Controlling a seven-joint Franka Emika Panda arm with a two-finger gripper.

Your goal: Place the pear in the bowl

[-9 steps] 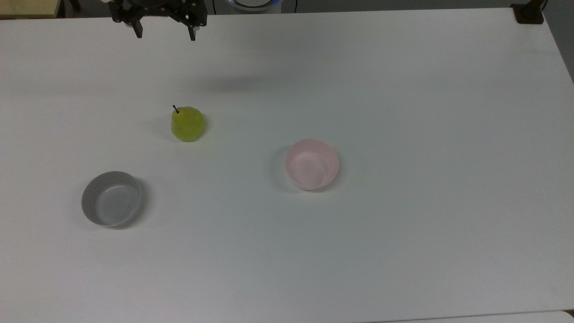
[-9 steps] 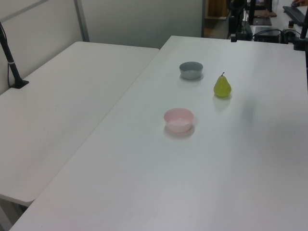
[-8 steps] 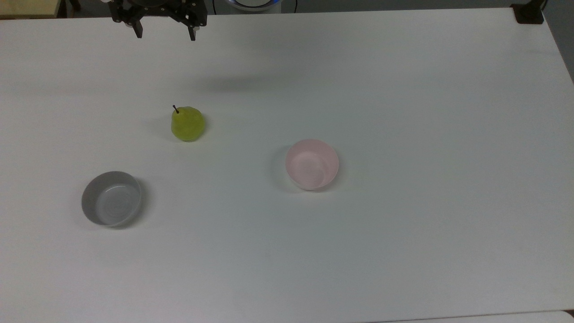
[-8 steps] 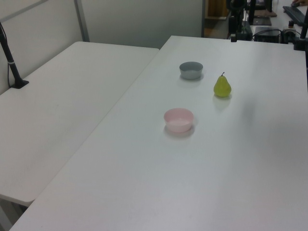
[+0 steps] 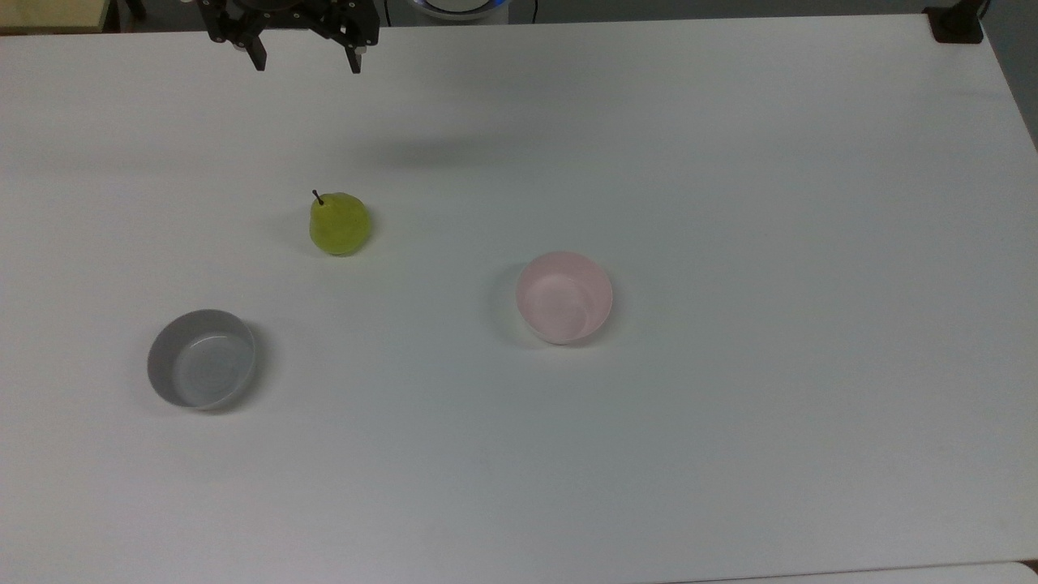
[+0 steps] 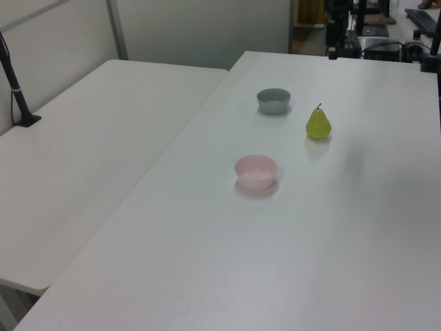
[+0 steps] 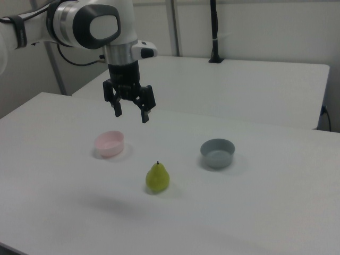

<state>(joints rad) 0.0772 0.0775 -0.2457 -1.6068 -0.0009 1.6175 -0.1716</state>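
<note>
Pear point(image 5: 340, 225) stands upright on the table point(image 5: 730, 162), stem point(image 5: 316, 196) up, apart from everything. I judge it light and rigid, with a glossy skin that could slip between hard pads. The belly is round, so I would grip across its widest part, low down, not the tapering neck or the stem. Pink bowl point(image 5: 565, 296) sits well off toward the top view's right and lower; grey bowl point(image 5: 202, 358) lies toward the top view's lower left. Both are empty. Gripper point(image 7: 131, 112) hangs high above the table in the right view, well apart from the pear, jaws spread wide, holding and touching nothing. That gap looks wide enough for the belly, as far as I can judge.
</note>
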